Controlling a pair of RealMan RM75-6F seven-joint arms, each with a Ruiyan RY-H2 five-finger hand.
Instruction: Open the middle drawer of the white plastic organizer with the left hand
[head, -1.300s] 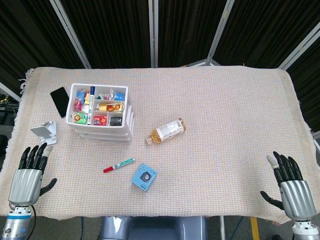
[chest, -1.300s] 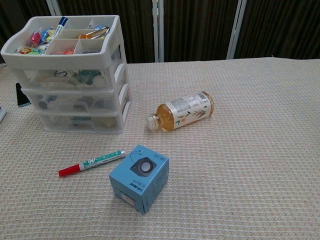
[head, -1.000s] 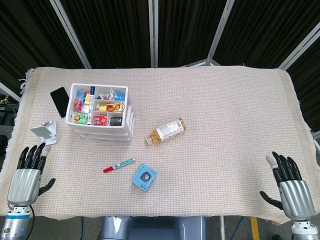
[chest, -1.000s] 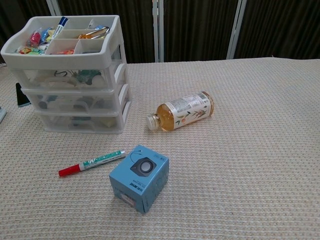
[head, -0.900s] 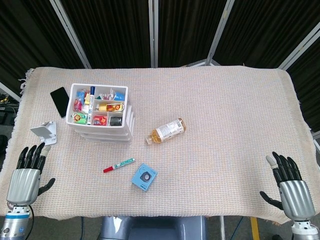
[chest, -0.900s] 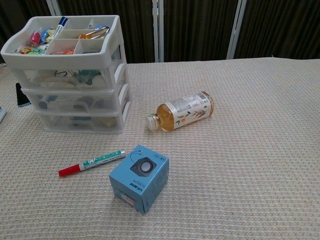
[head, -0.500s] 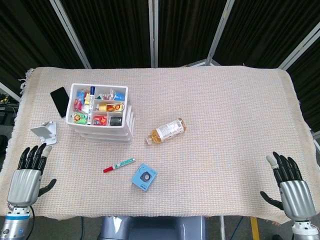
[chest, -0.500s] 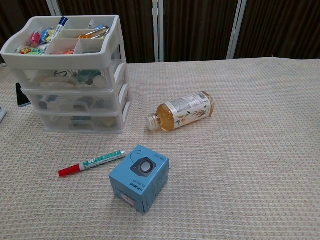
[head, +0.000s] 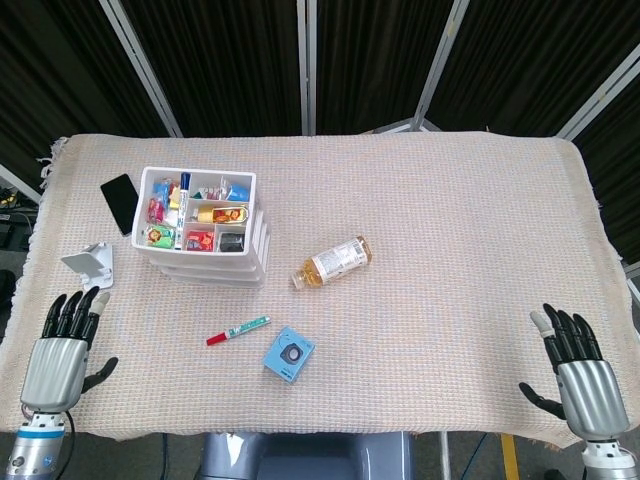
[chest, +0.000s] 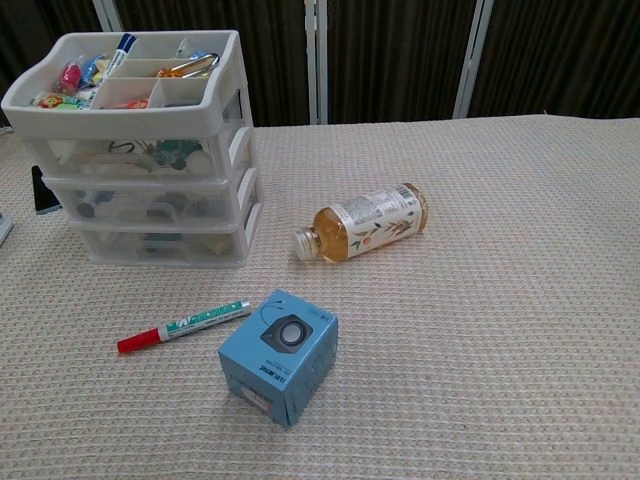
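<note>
Sitting untouched on the cloth-covered desk (head: 450, 220), the white plastic organizer (chest: 140, 150) is showing all three of its drawers pushed in, the middle drawer (chest: 150, 200) among them, as I am running the rig from afar. I am holding the left robot hand (head: 62, 345) at the near edge of the desk, well apart from the organizer and nearer me than it, fingers spread and gripping nothing. The right robot hand (head: 580, 370) is hovering far across from the organizer at the opposite near corner, likewise splayed and empty. Neither is appearing in the chest view.

Just to the right of the organizer a bottle (chest: 362, 222) is lying on its side, while a red-capped marker (chest: 182, 325) and a small blue box (chest: 278, 357) are resting nearer me than the organizer. A black phone (head: 120, 202) and a small white stand (head: 90, 264) are lying beside the organizer, on its side away from the bottle.

By my reading, the task is only beginning: nothing is done, and the reach to the middle drawer's front, the grip and the pull are all remaining.
</note>
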